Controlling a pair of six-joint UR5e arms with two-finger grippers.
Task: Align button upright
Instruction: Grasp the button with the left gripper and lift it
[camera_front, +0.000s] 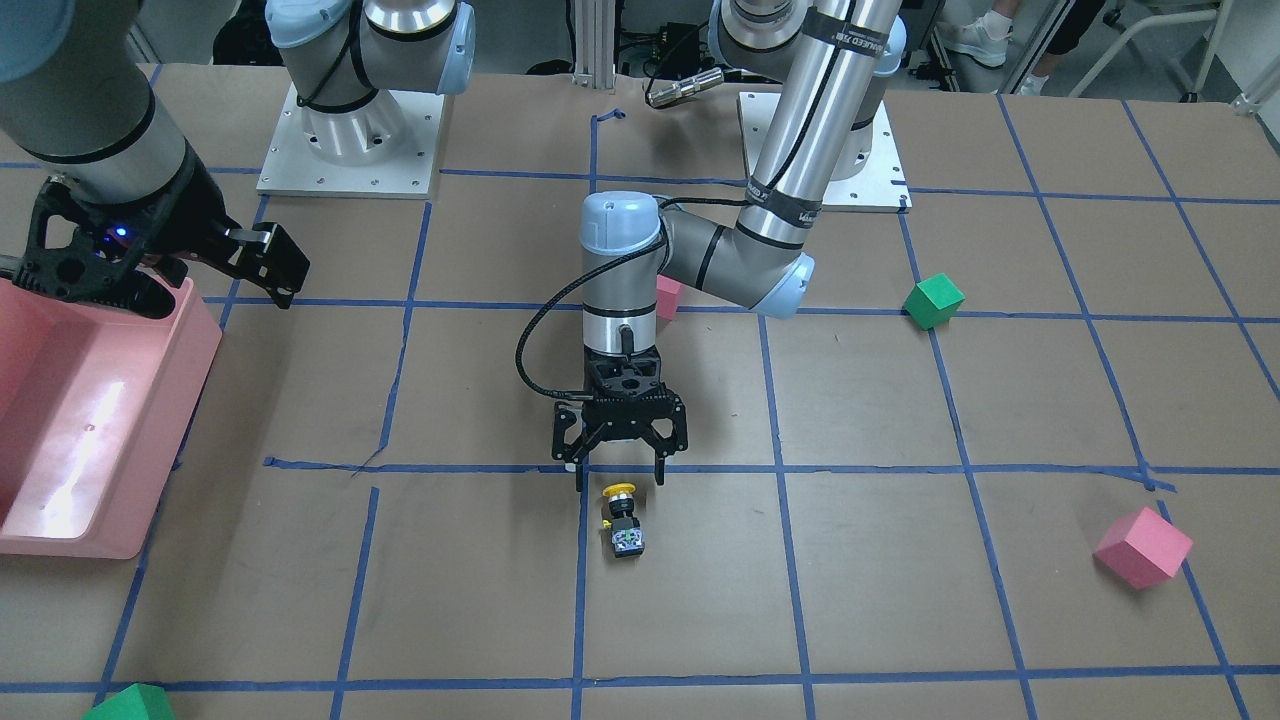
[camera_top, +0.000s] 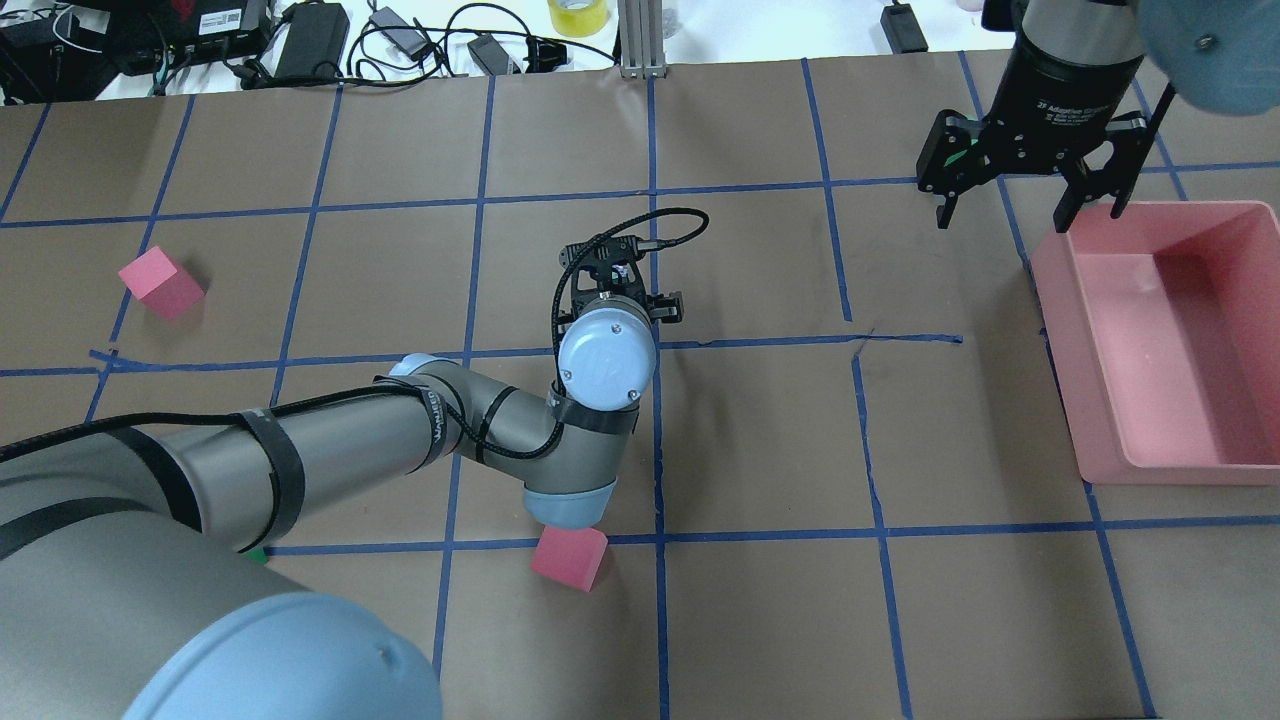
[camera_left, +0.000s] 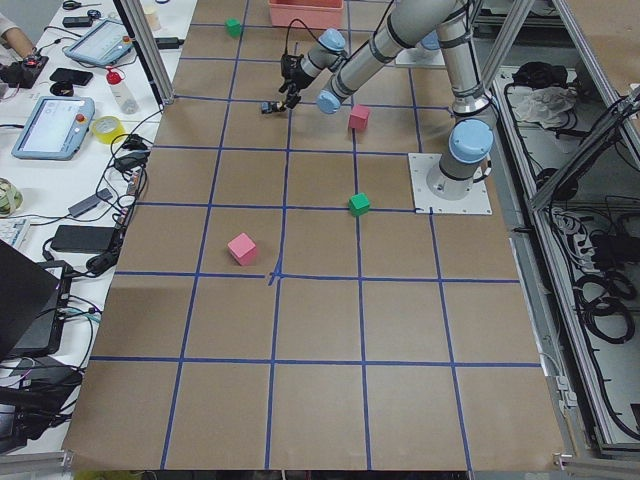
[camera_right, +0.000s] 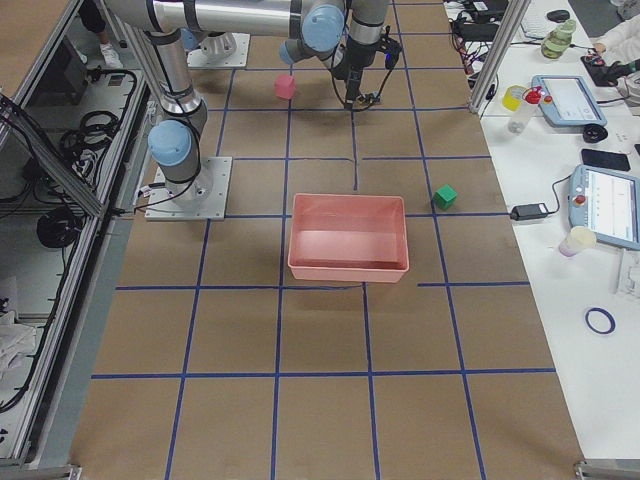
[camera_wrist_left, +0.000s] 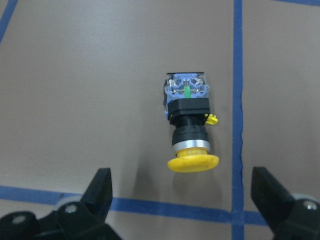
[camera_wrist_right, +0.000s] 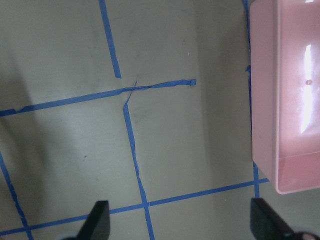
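Weight is judged slight and the build rigid. The button (camera_wrist_left: 190, 120) is seen lying on its side on the table (camera_front: 900, 600), just beside a blue tape line (camera_front: 582, 600), with its yellow cap turned towards the robot's base and its contact block away. The round cap and collar are expected to roll or slip between pads, so the flat sides of the square black body are judged the best hold. Once stood up, its narrow foot under a wide cap may be tipped easily.

Over the cap end the left gripper (camera_front: 620, 480) is held with its fingers spread wide and nothing between them. Far off to the right, the right gripper (camera_top: 1015, 205) is likewise spread and empty by the rim of the pink tray (camera_top: 1160, 460).

In the overhead view the button is hidden under the left wrist. Its underside is shown nowhere, and a small yellow tab at its side cannot be identified.
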